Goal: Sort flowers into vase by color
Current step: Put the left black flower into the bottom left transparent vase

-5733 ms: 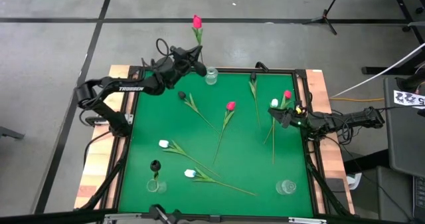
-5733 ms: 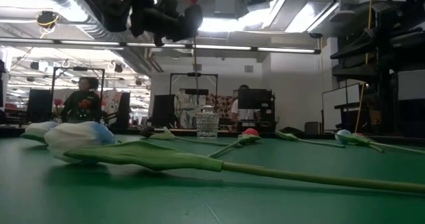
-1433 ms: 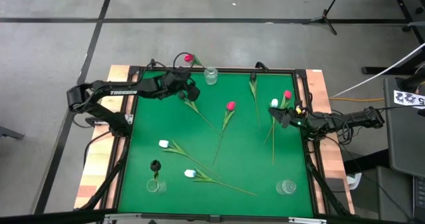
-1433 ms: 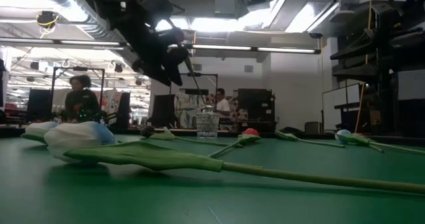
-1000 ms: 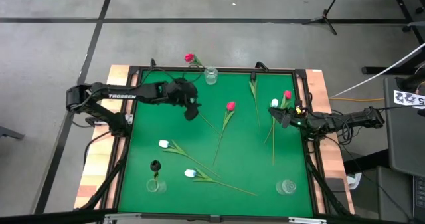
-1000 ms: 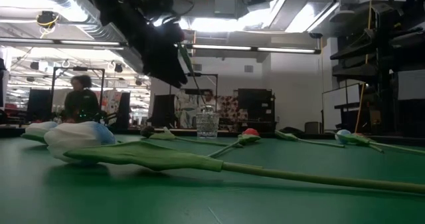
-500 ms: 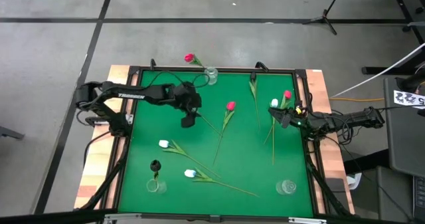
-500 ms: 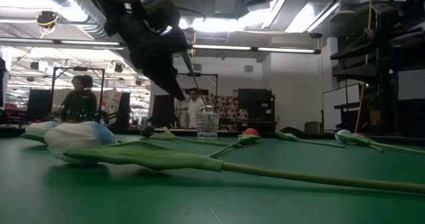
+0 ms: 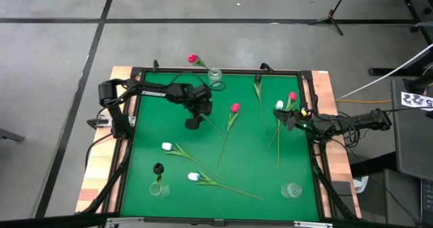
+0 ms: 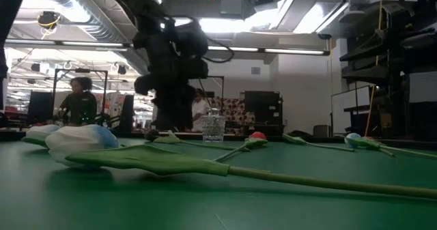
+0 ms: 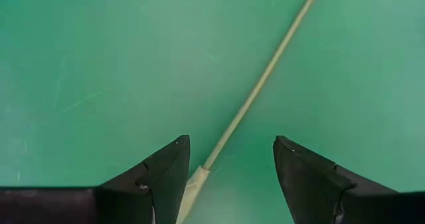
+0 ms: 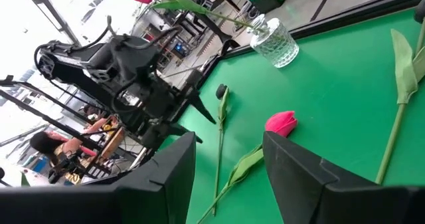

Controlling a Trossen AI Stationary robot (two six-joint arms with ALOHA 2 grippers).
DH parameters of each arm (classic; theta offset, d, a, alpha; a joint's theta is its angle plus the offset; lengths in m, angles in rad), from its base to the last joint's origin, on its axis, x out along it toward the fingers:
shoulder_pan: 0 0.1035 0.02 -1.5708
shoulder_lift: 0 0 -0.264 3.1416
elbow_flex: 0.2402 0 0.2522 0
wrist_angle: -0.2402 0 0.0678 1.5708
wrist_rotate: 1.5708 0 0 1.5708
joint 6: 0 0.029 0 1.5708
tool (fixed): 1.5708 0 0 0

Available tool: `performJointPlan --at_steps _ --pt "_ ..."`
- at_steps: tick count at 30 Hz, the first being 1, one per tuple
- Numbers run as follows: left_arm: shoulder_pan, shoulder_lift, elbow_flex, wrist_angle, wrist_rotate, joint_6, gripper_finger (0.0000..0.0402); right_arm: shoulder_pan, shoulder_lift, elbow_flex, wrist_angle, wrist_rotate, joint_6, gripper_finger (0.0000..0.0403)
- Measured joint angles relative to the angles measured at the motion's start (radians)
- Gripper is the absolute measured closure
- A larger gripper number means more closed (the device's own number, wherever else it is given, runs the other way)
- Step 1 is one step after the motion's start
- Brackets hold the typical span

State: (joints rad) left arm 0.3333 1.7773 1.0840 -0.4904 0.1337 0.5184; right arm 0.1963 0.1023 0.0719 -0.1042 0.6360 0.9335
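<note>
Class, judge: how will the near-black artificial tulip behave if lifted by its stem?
The near-black artificial tulip has a long thin stem, so it probably droops and swings. Lying loose under the open left gripper, it might roll.

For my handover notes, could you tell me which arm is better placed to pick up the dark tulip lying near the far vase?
Left. The left hand hangs open directly over that tulip's stem; the right hand waits by the table's right edge.
</note>
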Motion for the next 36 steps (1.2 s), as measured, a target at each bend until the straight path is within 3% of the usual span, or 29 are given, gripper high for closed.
performJointPlan --at_steps 10,18,24,29,36 --pt "0.058 0.02 0.002 -0.01 -0.042 0.042 0.019 0.0 0.0 0.0 -0.002 0.001 -0.001 0.0226" --pt "0.062 0.054 0.002 -0.017 0.033 0.074 0.0223 0.0 0.0 0.0 -0.002 0.003 -0.023 0.0226" --pt "0.047 0.096 0.004 -0.019 0.029 0.086 0.0242 0.0 0.0 0.0 -0.002 0.009 -0.024 0.0226" --pt "0.044 0.111 0.006 -0.036 0.025 0.082 0.0285 0.0 0.0 0.0 -0.002 0.009 -0.024 0.0226" --pt "0.036 0.091 0.012 -0.056 -0.053 0.04 0.038 0.0 0.0 0.0 -0.002 0.009 -0.023 0.0226"
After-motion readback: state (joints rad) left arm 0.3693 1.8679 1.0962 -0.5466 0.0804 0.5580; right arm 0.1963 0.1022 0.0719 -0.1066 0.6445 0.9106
